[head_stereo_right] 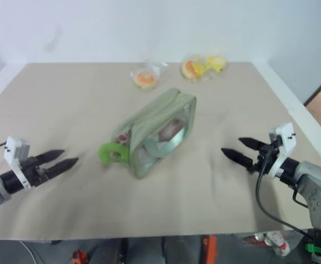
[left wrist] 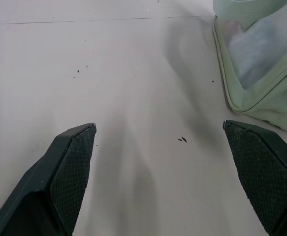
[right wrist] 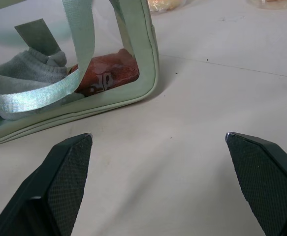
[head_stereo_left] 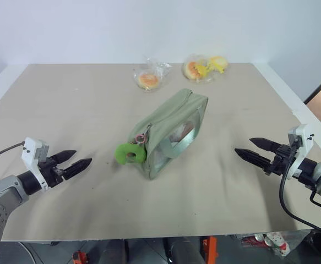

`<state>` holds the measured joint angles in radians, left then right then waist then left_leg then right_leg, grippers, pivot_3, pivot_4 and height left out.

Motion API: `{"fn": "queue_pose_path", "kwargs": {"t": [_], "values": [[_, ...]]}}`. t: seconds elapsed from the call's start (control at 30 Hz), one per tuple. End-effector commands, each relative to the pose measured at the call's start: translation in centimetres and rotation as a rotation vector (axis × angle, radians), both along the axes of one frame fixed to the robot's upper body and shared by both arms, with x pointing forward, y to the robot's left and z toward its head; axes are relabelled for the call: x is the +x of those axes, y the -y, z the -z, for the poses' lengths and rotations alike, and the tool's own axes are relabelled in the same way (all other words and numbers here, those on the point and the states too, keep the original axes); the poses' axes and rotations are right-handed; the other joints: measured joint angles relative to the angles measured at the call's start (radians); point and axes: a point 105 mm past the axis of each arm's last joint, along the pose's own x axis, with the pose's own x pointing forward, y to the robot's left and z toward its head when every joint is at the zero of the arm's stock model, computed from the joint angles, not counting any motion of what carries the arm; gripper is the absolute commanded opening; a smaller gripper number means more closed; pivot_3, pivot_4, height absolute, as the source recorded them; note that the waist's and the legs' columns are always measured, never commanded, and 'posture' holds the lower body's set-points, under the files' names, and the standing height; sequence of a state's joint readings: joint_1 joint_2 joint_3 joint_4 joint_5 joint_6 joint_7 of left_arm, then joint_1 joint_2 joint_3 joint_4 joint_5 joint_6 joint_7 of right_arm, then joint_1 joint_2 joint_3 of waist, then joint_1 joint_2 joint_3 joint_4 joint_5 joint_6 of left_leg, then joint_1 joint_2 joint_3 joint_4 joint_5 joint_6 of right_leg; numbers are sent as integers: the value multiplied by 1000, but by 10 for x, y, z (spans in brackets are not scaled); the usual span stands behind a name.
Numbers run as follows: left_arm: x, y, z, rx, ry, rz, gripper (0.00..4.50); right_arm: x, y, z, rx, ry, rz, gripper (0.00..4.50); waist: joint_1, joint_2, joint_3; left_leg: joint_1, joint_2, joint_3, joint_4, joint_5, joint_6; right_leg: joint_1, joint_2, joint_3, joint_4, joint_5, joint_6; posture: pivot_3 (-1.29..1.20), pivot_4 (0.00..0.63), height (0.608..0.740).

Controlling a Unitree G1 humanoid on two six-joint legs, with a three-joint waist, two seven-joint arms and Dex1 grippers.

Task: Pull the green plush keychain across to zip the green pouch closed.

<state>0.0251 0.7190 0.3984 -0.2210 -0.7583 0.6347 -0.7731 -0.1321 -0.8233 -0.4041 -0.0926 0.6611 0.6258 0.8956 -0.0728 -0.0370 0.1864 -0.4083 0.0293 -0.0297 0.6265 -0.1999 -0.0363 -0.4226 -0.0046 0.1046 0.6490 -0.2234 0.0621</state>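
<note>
Beige desk: I see green plush keychain at green pouch near-left end, closer to left gripper; right gripper farther, both fingers apart, empty.

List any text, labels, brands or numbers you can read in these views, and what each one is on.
None can be read.
The reddish-brown packet behind the green pouch's clear window carries faint marks, too blurred to read.
The green plush keychain, the two clear bags at the far edge and the table carry no print that can be made out.
</note>
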Motion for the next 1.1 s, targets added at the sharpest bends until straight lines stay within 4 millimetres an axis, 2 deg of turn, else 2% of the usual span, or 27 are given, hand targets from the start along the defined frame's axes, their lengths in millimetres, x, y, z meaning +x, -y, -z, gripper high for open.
{"fn": "queue_pose_path", "kwargs": {"t": [0.03, 0.17, 0.27, 0.4, 0.5, 0.73, 0.83, 0.93, 1.1], "values": [[5, 0, -23, 5, 61, 41, 4295, 3, -6, -26, -70, 80, -48, 4500, 0, 0, 0, 0, 0, 0, 0, 0, 0, 0, 0, 0, 0, 0, 0, 0, 150, 740], [19, 1, -72, -82, 154, 141, 4295, 12, -23, -61, -173, 164, -173, 4500, -1, 1, 3, -1, 0, 0, 2, 2, 2, -2, 1, 0, 0, 3, 1, 0, 150, 740], [24, 6, -94, -57, 193, 201, 4295, 18, -34, -82, -237, 215, -264, 4500, -4, 0, 2, 1, 0, 1, 3, 2, 2, 0, 1, 0, 0, 3, 1, 0, 150, 740], [10, 34, -120, 30, 251, 425, 4295, 25, -63, -111, -368, 294, -455, 4500, -9, 2, 4, -1, 1, 3, 0, 1, 1, -4, 1, 1, 0, 3, 0, 0, 150, 740], [5, 50, -138, 15, 294, 520, 4295, 25, -86, -117, -468, 321, -619, 4500, -6, 3, 6, -5, 1, 3, -1, 1, 1, -8, 1, 1, 0, 4, 3, 0, 150, 740], [-14, 85, -179, -69, 396, 696, 4295, 19, -125, -110, -688, 345, -952, 4500, -2, 3, 6, -19, 1, -1, 2, 0, 1, -17, 1, -1, 2, 5, 3, 0, 150, 740], [-22, 92, -186, -96, 404, 739, 4295, 22, -133, -108, -731, 352, -1002, 4500, -2, 3, 6, -22, 1, -1, 6, 0, 1, -19, 1, -1, 3, 8, -1, 0, 150, 740], [-31, 100, -185, -101, 374, 791, 4295, 29, -140, -108, -781, 373, -1020, 4500, -3, 3, 6, -21, 1, -2, 7, 0, 1, -18, 1, -2, 3, 8, 0, 0, 150, 740], [-35, 105, -179, -91, 356, 790, 4295, 32, -136, -132, -763, 414, -1002, 4500, -3, 4, 6, -20, 1, -2, 9, 2, -1, -18, 1, -3, 4, 9, 3, 0, 150, 740]]}}
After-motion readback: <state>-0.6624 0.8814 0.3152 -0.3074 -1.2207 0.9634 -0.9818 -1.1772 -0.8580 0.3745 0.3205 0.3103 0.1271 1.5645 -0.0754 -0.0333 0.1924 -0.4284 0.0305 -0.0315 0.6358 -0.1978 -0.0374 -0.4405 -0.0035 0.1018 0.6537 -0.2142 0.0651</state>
